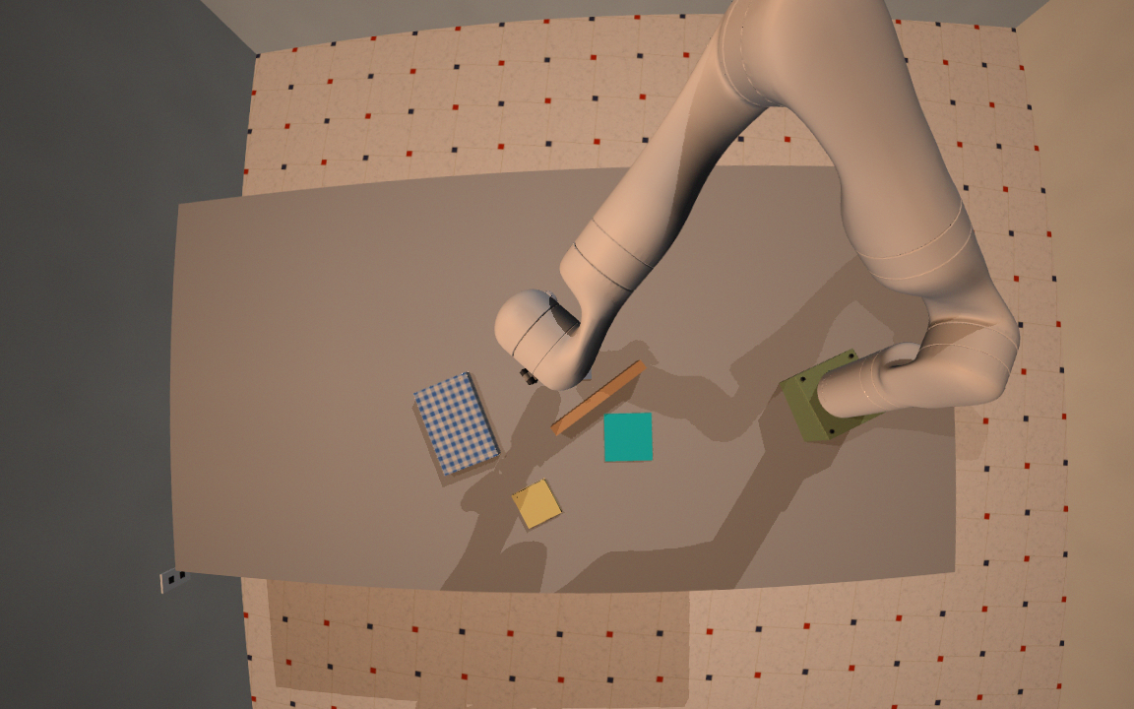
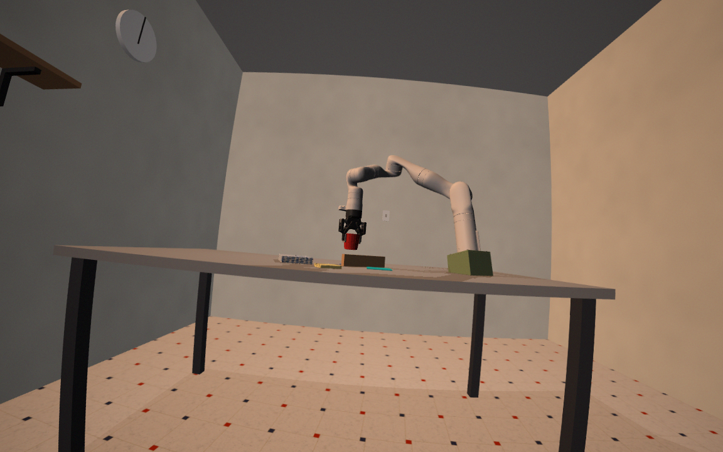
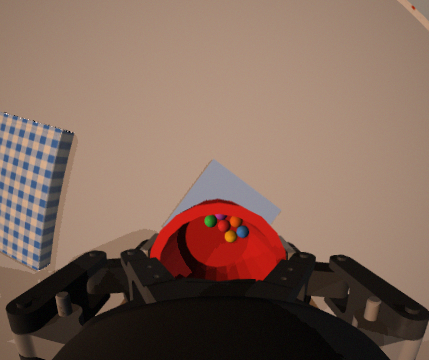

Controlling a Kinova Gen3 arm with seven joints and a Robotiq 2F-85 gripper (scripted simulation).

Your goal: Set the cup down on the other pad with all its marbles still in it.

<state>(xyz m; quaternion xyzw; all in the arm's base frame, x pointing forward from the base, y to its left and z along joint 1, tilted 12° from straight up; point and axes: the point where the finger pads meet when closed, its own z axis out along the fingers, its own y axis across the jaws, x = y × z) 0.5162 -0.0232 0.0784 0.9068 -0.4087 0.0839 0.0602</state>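
My gripper (image 3: 217, 248) is shut on the red cup (image 3: 218, 248), gripping it at the rim. The cup stands upright and holds several coloured marbles (image 3: 226, 226). In the side view the cup (image 2: 351, 242) hangs clear above the table, higher than the top of the wooden rail (image 2: 363, 260). A pale blue pad (image 3: 224, 192) lies on the table below the cup. The teal pad (image 1: 627, 437) lies on the other side of the rail (image 1: 598, 397). In the overhead view the wrist (image 1: 535, 339) hides the cup.
A blue-checked box (image 1: 456, 421) lies left of the cup. A small yellow block (image 1: 536, 503) sits nearer the front edge. The arm's green base (image 1: 818, 407) stands at the right.
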